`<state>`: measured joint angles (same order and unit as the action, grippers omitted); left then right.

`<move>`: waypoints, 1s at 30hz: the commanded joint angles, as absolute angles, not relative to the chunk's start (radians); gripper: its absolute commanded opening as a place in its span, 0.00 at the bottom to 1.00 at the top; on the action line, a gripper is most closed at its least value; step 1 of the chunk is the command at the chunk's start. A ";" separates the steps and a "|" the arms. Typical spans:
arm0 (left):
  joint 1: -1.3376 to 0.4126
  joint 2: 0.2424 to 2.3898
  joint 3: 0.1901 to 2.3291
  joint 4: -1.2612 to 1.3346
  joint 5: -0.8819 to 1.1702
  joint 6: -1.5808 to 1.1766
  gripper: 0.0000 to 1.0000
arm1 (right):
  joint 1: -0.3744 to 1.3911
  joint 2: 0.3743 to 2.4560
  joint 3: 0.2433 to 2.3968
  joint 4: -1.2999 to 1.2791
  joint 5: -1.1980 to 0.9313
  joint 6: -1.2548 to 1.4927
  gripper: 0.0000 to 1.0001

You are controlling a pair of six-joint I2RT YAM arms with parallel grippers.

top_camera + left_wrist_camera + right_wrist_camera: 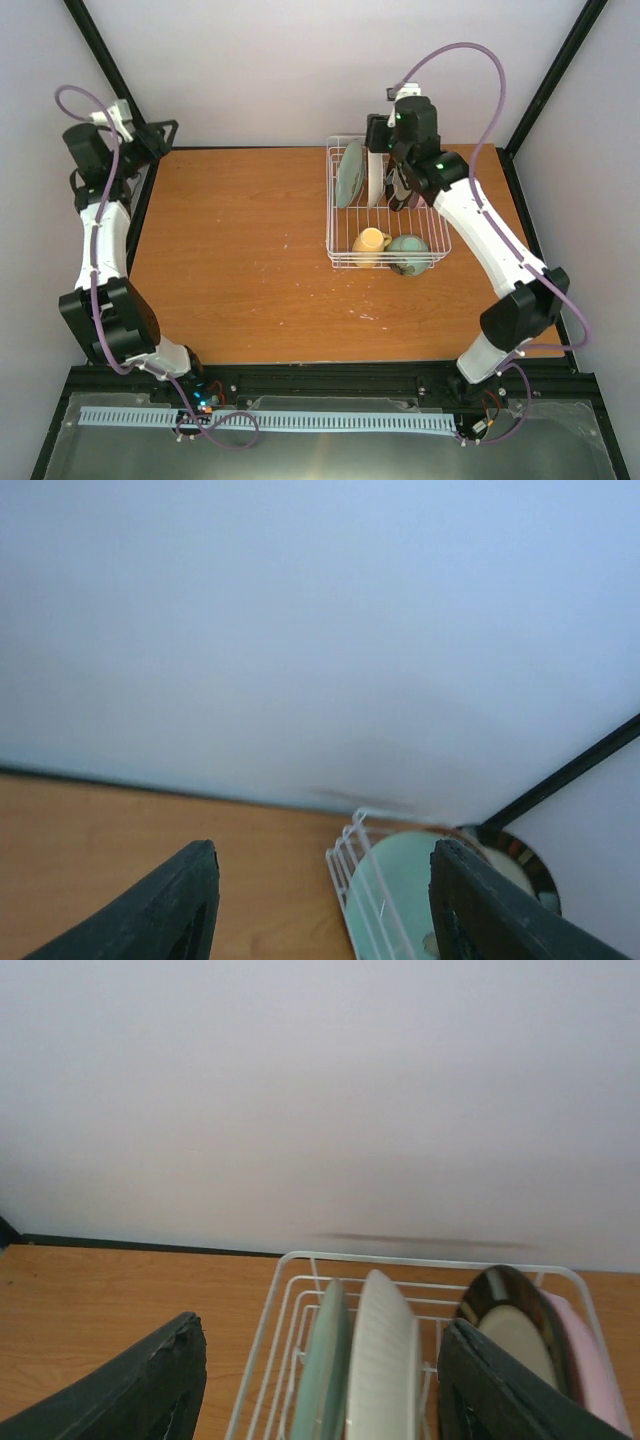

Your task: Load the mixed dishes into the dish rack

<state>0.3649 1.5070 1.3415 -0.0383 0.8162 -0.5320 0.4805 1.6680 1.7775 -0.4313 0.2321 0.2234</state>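
The white wire dish rack (342, 215) stands at the back right of the table. In it a light teal plate (350, 172) and a pale ribbed plate (375, 178) stand upright, with the yellow mug (370, 243) and mint green bowl (408, 253) at its near end. My right gripper (400, 192) hovers over the plate slots, open and empty. In the right wrist view the gripper (320, 1395) looks down on the teal plate (325, 1370), ribbed plate (385, 1360), dark-rimmed plate (510, 1320) and pink plate (600, 1360). My left gripper (153, 137) is open at the far left.
The left wrist view shows its gripper (325, 910) facing across the wooden table (240, 250) toward the rack (350, 865) and teal plate (405, 885). Black frame posts (110, 70) stand at the back corners, with white walls close behind.
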 commanded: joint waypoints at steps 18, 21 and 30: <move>0.372 1.348 1.534 -0.120 0.645 -0.449 0.64 | 0.422 1.428 1.522 -0.315 0.188 0.096 0.63; 0.373 1.348 1.552 -0.136 0.641 -0.435 0.64 | 0.420 1.386 1.485 -0.316 0.193 0.100 0.63; 0.373 1.330 1.597 -0.169 0.614 -0.406 0.68 | 0.419 1.311 1.466 -0.334 0.194 0.069 0.63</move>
